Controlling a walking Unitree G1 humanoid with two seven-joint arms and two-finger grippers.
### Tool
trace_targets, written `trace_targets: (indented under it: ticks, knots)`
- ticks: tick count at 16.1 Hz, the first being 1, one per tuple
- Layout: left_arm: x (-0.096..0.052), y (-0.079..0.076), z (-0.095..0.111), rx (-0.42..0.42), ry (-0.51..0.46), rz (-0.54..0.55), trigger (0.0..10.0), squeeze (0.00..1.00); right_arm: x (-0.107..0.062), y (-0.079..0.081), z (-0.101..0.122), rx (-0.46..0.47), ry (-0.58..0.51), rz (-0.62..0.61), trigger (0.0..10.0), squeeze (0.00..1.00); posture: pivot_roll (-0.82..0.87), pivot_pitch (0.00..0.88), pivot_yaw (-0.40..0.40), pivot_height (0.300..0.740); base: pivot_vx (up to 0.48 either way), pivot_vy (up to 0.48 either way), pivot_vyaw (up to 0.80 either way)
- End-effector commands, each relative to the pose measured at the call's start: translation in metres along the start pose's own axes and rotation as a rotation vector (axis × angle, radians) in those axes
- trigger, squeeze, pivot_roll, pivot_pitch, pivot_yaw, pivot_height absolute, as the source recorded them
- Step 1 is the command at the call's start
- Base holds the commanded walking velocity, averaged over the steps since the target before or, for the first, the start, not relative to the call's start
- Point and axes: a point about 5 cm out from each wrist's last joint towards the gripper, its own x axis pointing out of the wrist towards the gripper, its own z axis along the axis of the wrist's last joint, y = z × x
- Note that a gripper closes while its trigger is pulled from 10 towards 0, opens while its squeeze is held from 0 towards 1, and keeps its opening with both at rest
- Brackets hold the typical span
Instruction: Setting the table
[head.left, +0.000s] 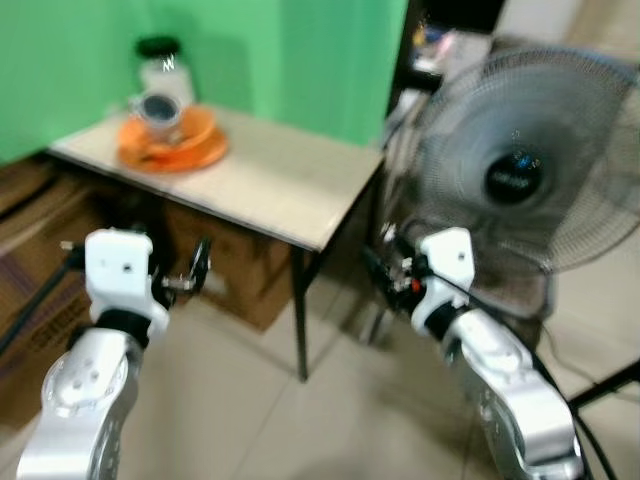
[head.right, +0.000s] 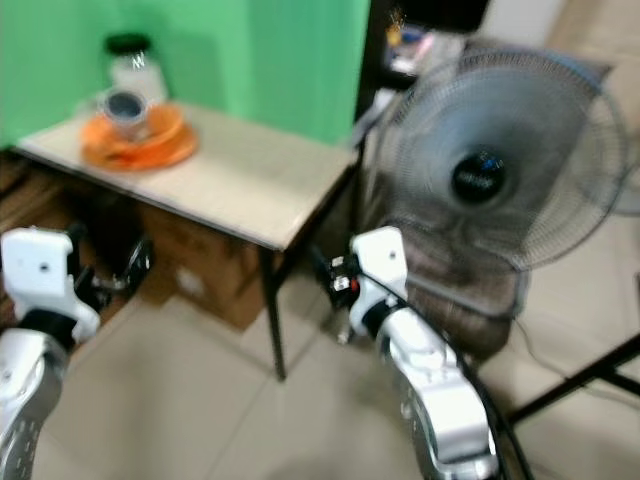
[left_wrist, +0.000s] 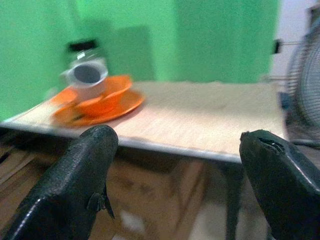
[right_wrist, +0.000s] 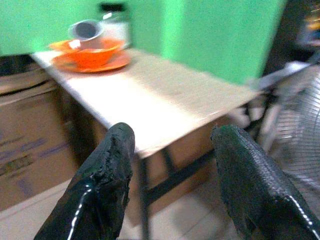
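A small beige table (head.left: 280, 185) stands against a green wall. On its far left corner lies an orange plate (head.left: 205, 155) with an orange bowl (head.left: 192, 130) on it, and a grey cup (head.left: 158, 108) sits in the bowl. A glass jar with a black lid (head.left: 165, 65) stands just behind them. My left gripper (head.left: 198, 266) hangs open and empty before the table's front edge, higher than its top. My right gripper (head.left: 385, 262) is open too, higher than the tabletop, near the table's right front corner. Both wrist views look over the tabletop toward the plate (left_wrist: 100, 107) (right_wrist: 90, 61).
A large standing fan (head.left: 525, 175) is close on the right, behind my right arm. Cardboard boxes (head.left: 230, 265) sit under the table, and more boxes (head.left: 30, 250) stand to the left. The floor is pale tile (head.left: 300, 420). The picture is blurred.
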Motion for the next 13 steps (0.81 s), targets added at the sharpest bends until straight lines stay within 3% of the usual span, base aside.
trace_targets:
  ticks: [1,7,13]
  knots:
    - [0.0016,-0.0055,0.0067,-0.004,-0.031,-0.027,10.0,0.0,-0.0053,-0.0113,-0.0012,0.0,0.009,-0.049,10.0,0.0,0.08,0.0,0.019,0.74,0.394,0.0,0.0]
    - [0.0056,-0.0061,0.0068,0.01,-0.024,-0.041,10.0,0.0,-0.0088,-0.011,-0.0006,-0.03,0.013,-0.036,10.0,0.0,0.08,0.0,0.028,0.74,0.393,0.0,0.0]
    - [0.0027,-0.0051,0.007,0.017,-0.025,-0.028,10.0,0.0,-0.0043,-0.0059,0.002,-0.044,0.007,0.02,10.0,0.0,0.09,0.0,0.005,0.74,0.394,0.0,0.8]
